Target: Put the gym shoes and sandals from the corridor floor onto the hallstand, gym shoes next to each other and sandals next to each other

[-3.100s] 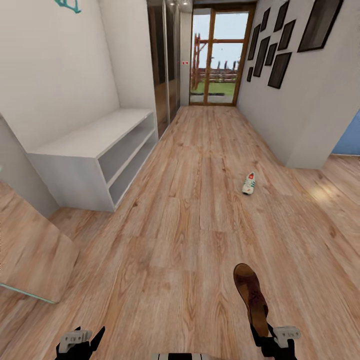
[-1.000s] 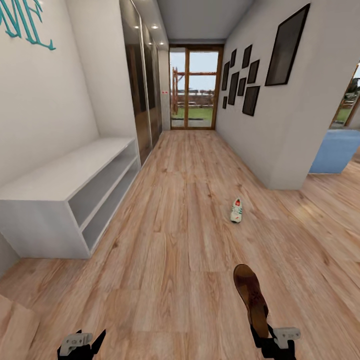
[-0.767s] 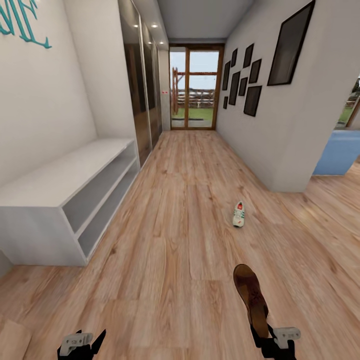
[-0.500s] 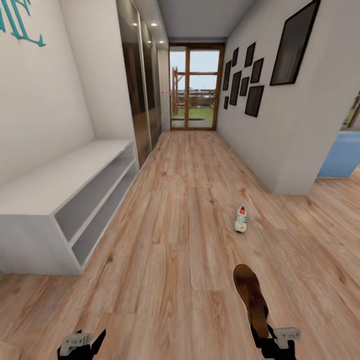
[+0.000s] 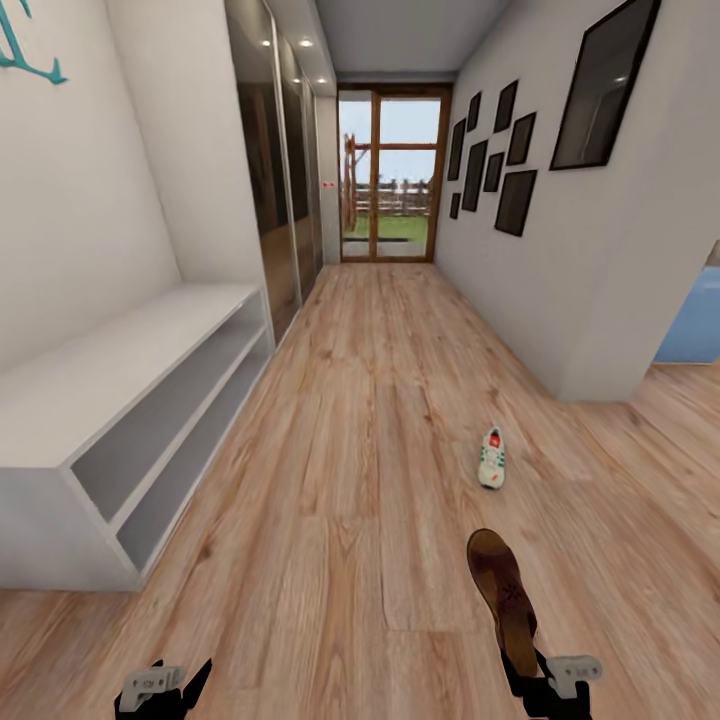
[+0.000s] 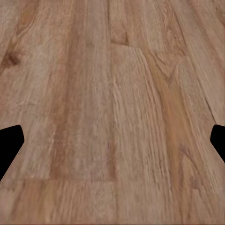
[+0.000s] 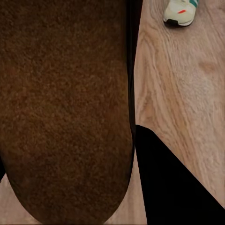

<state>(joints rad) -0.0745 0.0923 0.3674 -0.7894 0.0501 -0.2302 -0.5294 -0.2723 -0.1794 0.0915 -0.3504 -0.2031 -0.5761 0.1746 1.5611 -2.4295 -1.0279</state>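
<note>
Our right gripper has its jaws closed on one brown sandal, held out ahead above the corridor floor, sole filling the right wrist view. Our left gripper hangs with jaws spread wide, nothing between them. One gym shoe lies on the planks ahead, near the right wall's corner. A white two-bay bench hugs the left wall. Between them the planks run open to the glass door.
</note>
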